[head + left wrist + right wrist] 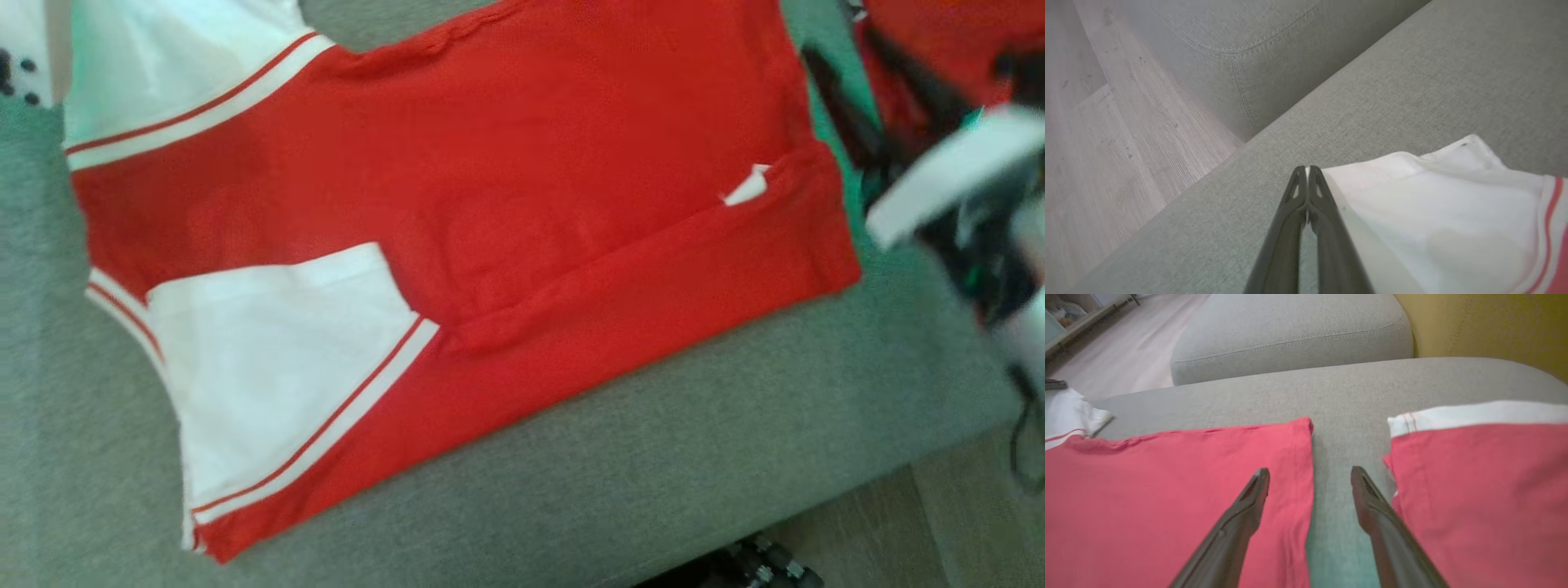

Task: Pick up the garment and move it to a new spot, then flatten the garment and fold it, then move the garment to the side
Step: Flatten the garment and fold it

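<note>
The garment (490, 188) is red with white sleeves and lies on a grey sofa cushion (653, 457) with its near side and sleeve folded in over the body. In the left wrist view my left gripper (1307, 168) is shut at the corner of a white sleeve (1433, 212), with a thin sliver of white cloth pinched between its tips. The sleeve still rests on the cushion. My right gripper (1310, 473) is open and hovers over the garment's red edge (1167, 498) and the strip of bare cushion beside it. Nothing sits between its fingers. The blurred right arm (947, 171) is at the garment's right end.
A second red garment with a white band (1474, 490) lies just right of the gap. The cushion's front edge drops to a wooden floor (963, 523). Another grey cushion (1290, 330) and a yellow backrest (1494, 322) stand beyond.
</note>
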{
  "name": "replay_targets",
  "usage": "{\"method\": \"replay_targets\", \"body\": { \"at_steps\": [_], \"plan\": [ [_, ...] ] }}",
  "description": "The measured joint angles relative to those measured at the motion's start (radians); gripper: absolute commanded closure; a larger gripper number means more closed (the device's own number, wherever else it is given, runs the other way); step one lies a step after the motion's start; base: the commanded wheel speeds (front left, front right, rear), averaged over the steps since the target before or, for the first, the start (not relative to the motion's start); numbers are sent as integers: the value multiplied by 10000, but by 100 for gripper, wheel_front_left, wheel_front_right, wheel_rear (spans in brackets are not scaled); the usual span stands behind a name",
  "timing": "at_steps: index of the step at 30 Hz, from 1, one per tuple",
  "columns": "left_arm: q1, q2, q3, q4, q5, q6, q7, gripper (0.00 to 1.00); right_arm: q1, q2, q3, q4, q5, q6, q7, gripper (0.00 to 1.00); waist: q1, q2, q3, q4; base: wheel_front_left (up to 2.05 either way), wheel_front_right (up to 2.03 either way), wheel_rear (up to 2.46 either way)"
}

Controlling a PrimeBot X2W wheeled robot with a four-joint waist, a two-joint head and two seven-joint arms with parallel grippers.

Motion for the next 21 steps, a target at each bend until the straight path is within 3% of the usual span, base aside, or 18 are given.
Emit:
{"method": "replay_targets", "body": {
  "at_steps": [5, 10, 14, 21],
  "plan": [
    [-441, 4, -468, -305, -148, 0, -201, 100, -2084, 510, 86, 2008, -81, 0, 1639, 0, 0, 0, 50, 399, 0, 0, 0],
    [-751, 29, -941, -477, -290, 0, -334, 100, -3661, 1198, 428, 4040, -1053, 0, 2763, 0, 1, 0, 190, 665, 0, 0, 0],
    [-946, 102, -1344, -497, -426, 0, -441, 100, -4533, 1668, 698, 5311, -1776, 0, 3137, 0, 0, 0, 249, 781, 0, 0, 0],
    [-1188, 173, -1824, -472, -600, 0, -583, 100, -4963, 2027, 1089, 6009, -1879, 0, 3093, 0, 0, 0, 326, 835, 0, 0, 0]
  ]
}}
